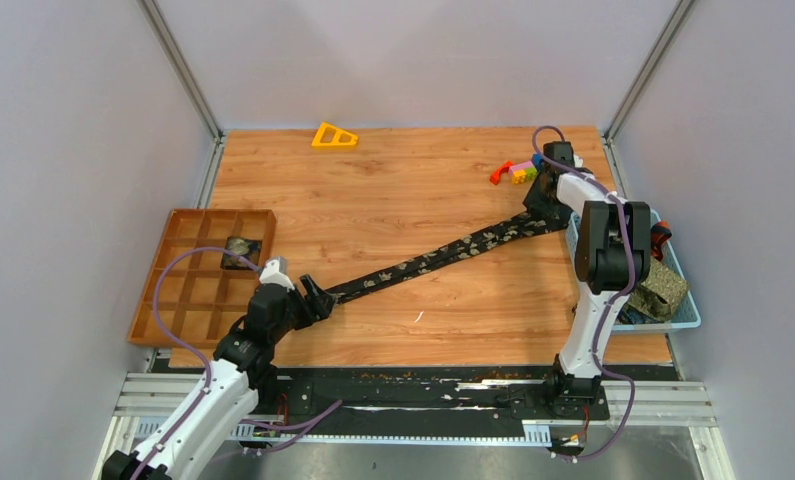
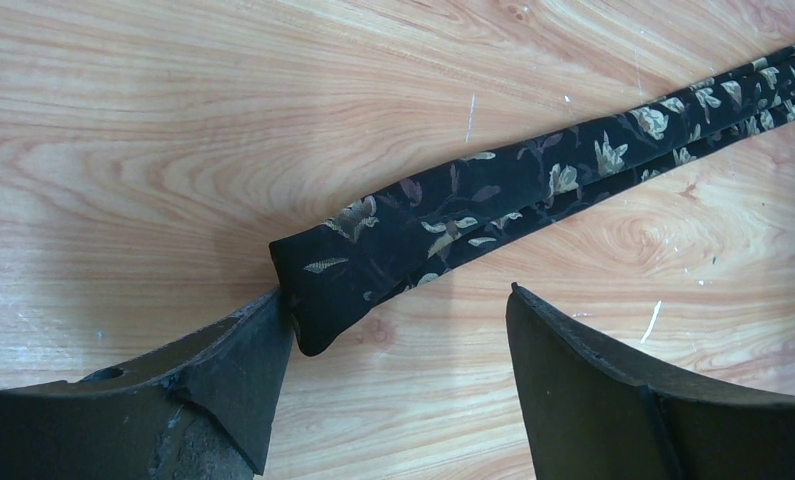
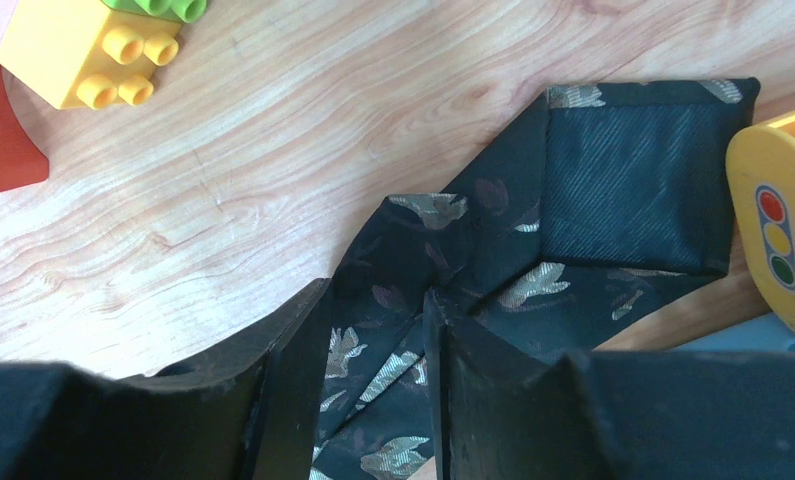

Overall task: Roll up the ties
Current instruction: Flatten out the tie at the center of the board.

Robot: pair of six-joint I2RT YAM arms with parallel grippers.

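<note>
A black tie [image 1: 443, 252] with pale leaf patterns lies stretched diagonally across the wooden table. Its narrow end [image 2: 318, 285] touches the left finger [image 2: 243, 360] of my left gripper [image 2: 393, 300], which is open and holds nothing. In the top view the left gripper [image 1: 318, 298] sits at the tie's lower-left end. My right gripper [image 3: 377, 295] is closing on the bunched fabric near the tie's wide end [image 3: 613, 190], which is folded back to show its lining. In the top view the right gripper [image 1: 541, 210] is at the far right. An olive-tan speckled tie [image 1: 661, 288] lies in a basket.
A brown compartment tray [image 1: 188, 300] stands at the left with a small rolled bundle [image 1: 239, 247] in one cell. A blue basket [image 1: 685, 318] sits at the right edge. Toy blocks [image 1: 518, 170] and a yellow triangle [image 1: 334, 136] lie at the back. A yellow traffic-light piece [image 3: 778, 235] is beside the wide end.
</note>
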